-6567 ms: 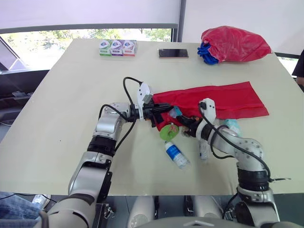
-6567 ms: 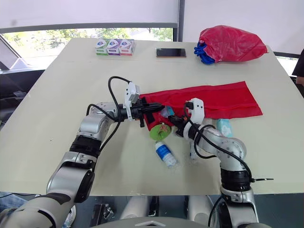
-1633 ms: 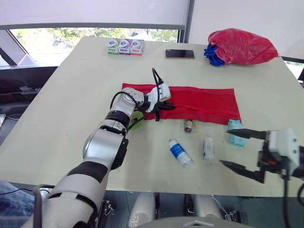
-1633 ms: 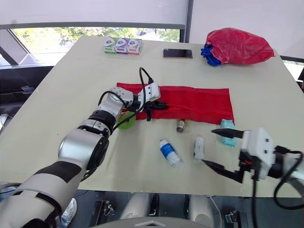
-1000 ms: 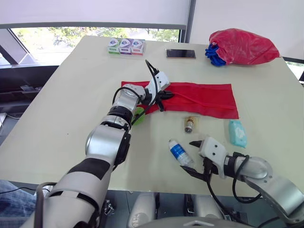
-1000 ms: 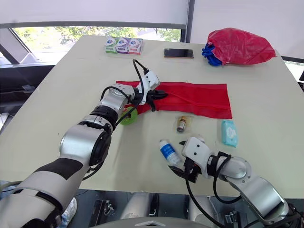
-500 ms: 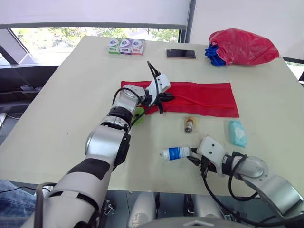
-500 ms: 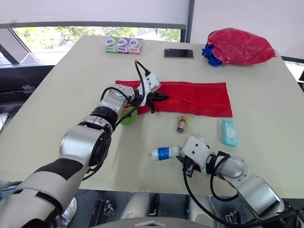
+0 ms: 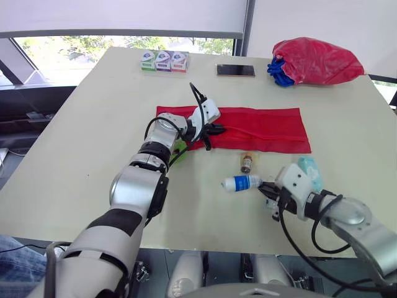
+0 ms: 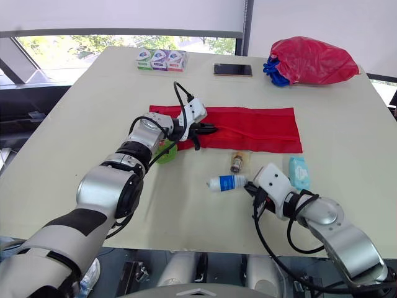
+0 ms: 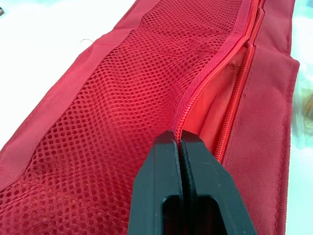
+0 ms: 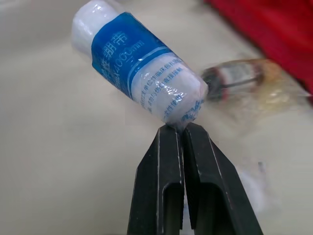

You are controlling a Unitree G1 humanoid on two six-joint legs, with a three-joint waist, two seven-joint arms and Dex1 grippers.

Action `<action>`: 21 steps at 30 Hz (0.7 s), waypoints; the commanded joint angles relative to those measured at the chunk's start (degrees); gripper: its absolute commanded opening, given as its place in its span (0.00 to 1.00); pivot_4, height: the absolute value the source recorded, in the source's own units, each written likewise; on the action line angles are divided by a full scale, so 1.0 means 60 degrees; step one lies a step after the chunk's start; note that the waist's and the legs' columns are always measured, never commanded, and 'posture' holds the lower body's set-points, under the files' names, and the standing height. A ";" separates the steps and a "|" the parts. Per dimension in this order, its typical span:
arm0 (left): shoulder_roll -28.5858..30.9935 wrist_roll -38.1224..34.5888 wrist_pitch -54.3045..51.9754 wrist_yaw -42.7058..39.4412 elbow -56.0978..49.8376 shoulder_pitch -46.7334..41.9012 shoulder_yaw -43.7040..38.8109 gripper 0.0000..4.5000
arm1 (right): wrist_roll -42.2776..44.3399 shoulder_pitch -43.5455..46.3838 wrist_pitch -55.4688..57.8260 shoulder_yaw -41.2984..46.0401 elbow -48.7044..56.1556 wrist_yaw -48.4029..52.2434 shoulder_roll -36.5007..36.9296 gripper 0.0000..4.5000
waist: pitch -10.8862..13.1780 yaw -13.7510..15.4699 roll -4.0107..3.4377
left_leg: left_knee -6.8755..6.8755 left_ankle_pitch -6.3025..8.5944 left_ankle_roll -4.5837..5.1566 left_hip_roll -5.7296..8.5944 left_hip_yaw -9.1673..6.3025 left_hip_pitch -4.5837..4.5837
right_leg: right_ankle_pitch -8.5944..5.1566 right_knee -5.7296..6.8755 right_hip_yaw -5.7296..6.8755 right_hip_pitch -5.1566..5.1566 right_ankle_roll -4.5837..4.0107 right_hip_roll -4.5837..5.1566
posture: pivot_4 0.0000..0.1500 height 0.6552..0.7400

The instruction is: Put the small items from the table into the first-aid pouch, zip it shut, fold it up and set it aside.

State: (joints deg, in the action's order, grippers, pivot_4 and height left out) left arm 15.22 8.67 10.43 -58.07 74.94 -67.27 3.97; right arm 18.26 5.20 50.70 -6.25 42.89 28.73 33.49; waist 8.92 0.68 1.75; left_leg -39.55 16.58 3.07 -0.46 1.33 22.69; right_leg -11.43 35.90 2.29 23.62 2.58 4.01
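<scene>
Right tool (image 10: 252, 186) clamped on one end of a white, blue-labelled plastic-wrapped roll (image 10: 226, 182).
Its long axis pointed left from the tool, just short of the flat red fabric pouch (image 10: 254, 127); left tool (image 11: 179, 139), pinched shut on the pouch's zip edge, sat nearer the opening.

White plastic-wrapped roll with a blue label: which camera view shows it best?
The right wrist view: the white plastic-wrapped roll with a blue label looms close, its wrapper pinched by the right claw. Both eye views show it from afar, sideways.
</scene>
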 commanded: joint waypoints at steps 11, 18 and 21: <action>-0.0251 -0.0347 -0.0219 -0.0134 -0.0119 -0.0109 -0.0397 0.00 | -0.1318 0.2774 0.2261 -0.0232 -0.2029 -0.2703 -0.1356 0.02 | -0.0003 0.0019 -0.0005 | 0.0006 0.0000 0.0000 0.0012 -0.0006 0.0011 | 0.0001 -0.0002 0.0006 0.0003 -0.0002 0.0004 | 1.00 1.00; -0.0314 -0.0346 -0.0161 -0.0192 -0.0154 -0.0049 -0.0376 0.00 | -0.1585 0.3138 0.1999 -0.0973 -0.2451 -0.2482 -0.1494 0.08 | -0.0003 0.0010 -0.0006 | 0.0012 0.0000 0.0000 0.0013 -0.0009 0.0009 | 0.0001 -0.0001 0.0008 0.0004 -0.0002 0.0003 | 1.00 1.00; -0.0297 -0.0327 -0.0142 -0.0150 -0.0150 -0.0036 -0.0366 0.00 | -0.1501 0.2954 0.1649 -0.1023 -0.2366 -0.1900 -0.0982 0.35 | -0.0003 0.0011 -0.0007 | 0.0012 0.0000 0.0002 0.0016 -0.0008 0.0011 | 0.0001 -0.0005 0.0006 0.0003 -0.0002 0.0006 | 1.00 1.00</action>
State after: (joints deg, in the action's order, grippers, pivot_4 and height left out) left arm 13.41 7.46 8.83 -58.95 74.95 -67.12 2.27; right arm 9.30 23.01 62.48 -13.08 26.73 15.78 26.26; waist 8.90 0.75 1.71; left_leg -39.48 16.59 3.08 -0.35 1.28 22.76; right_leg -11.43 35.86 2.32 23.64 2.57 4.04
